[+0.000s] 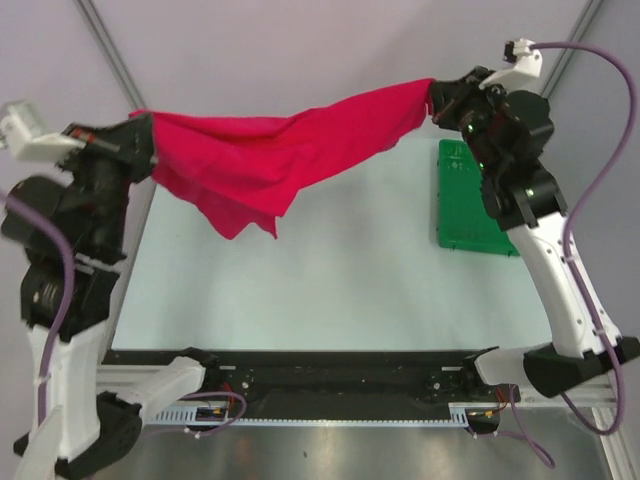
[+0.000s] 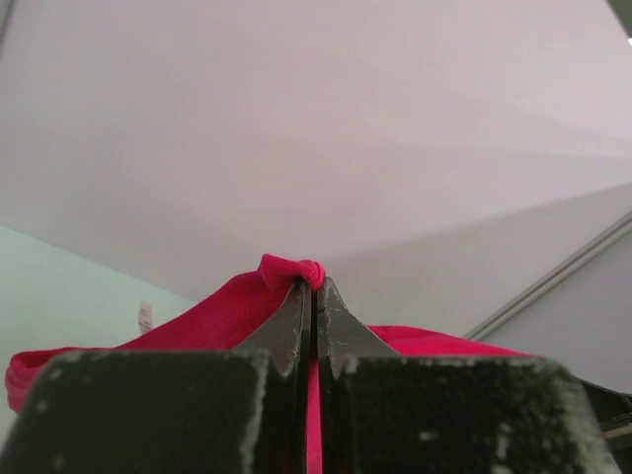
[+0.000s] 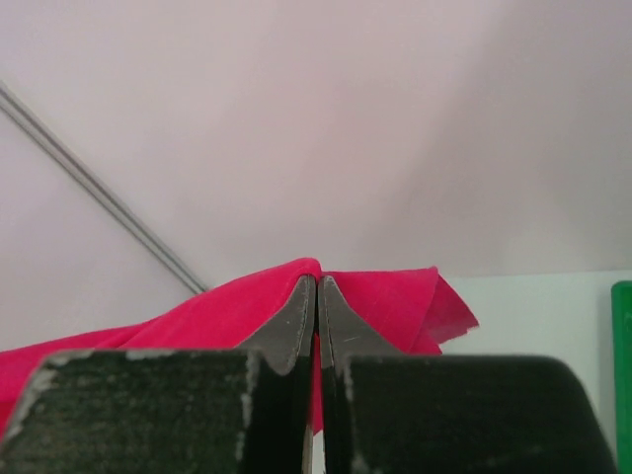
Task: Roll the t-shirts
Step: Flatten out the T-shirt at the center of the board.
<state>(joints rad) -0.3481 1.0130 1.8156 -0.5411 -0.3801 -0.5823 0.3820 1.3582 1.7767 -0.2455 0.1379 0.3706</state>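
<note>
The crimson-red t-shirt (image 1: 270,155) hangs stretched in the air between my two grippers, high above the table, with loose folds drooping down in the middle. My left gripper (image 1: 148,140) is shut on the shirt's left end; in the left wrist view (image 2: 314,286) a bunched bit of the shirt (image 2: 286,272) pokes out past the closed tips. My right gripper (image 1: 435,100) is shut on the right end; in the right wrist view (image 3: 317,286) the shirt (image 3: 395,306) drapes over both closed fingers.
A green tray (image 1: 468,195) lies at the right side of the pale table (image 1: 320,290). The arm bases and a black rail run along the near edge. Pale walls with metal struts stand behind.
</note>
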